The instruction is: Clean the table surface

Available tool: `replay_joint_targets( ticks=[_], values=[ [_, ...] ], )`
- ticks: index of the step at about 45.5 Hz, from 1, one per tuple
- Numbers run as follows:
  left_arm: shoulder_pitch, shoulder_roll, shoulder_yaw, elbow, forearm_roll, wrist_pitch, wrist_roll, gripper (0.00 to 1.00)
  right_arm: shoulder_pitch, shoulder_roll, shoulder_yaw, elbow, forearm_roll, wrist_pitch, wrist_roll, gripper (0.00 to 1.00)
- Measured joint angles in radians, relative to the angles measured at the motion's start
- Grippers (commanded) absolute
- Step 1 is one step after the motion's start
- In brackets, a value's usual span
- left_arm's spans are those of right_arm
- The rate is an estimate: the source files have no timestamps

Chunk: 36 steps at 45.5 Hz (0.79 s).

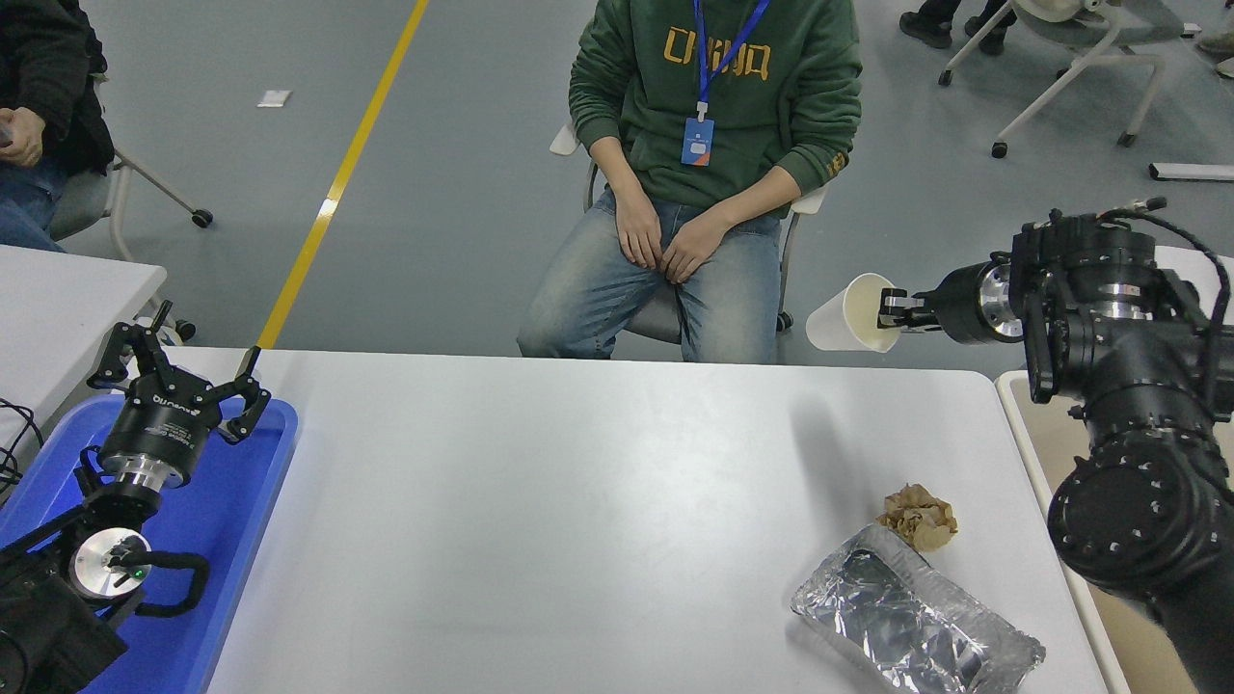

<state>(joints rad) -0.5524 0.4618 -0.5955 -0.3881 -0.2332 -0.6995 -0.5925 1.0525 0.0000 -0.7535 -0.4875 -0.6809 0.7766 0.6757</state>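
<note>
The white table surface (578, 501) fills the lower half of the head view. My right gripper (889, 310) is shut on the rim of a white paper cup (848, 314) and holds it on its side, high above the table's far right edge. A crumpled brown paper ball (918, 517) and a silver foil bag (911, 625) lie on the table at the front right. My left gripper (181, 371) is open and parked over the blue tray (231, 520) at the lower left.
A person in a green hoodie (718, 106) sits at the far side, hands in lap. A beige bin (1060, 453) stands off the table's right edge. A smaller white table (58, 299) is at the left. Another person (39, 96) sits at the upper left.
</note>
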Motion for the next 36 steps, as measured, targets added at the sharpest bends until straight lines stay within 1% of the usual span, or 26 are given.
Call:
replay_joint_targets(
  ticks=[13,22,29,32,36],
  values=[
    [0.000,0.000,0.000,0.000,0.000,0.000,-0.001,1.00,-0.042,0.000,-0.035,-0.081,0.066,0.024,0.013,0.00],
    [0.000,0.000,0.000,0.000,0.000,0.000,-0.001,1.00,-0.039,0.000,-0.044,-0.084,0.085,0.027,0.015,0.00],
    [0.000,0.000,0.000,0.000,0.000,0.000,-0.001,1.00,0.007,-0.042,-0.031,0.016,0.092,0.008,0.005,0.00],
    [0.000,0.000,0.000,0.000,0.000,0.000,-0.001,1.00,0.042,-0.082,-0.024,0.095,0.093,-0.021,-0.004,0.00],
    [0.000,0.000,0.000,0.000,0.000,0.000,-0.001,1.00,0.104,-0.158,-0.018,0.251,0.089,-0.084,-0.029,0.00]
  ],
)
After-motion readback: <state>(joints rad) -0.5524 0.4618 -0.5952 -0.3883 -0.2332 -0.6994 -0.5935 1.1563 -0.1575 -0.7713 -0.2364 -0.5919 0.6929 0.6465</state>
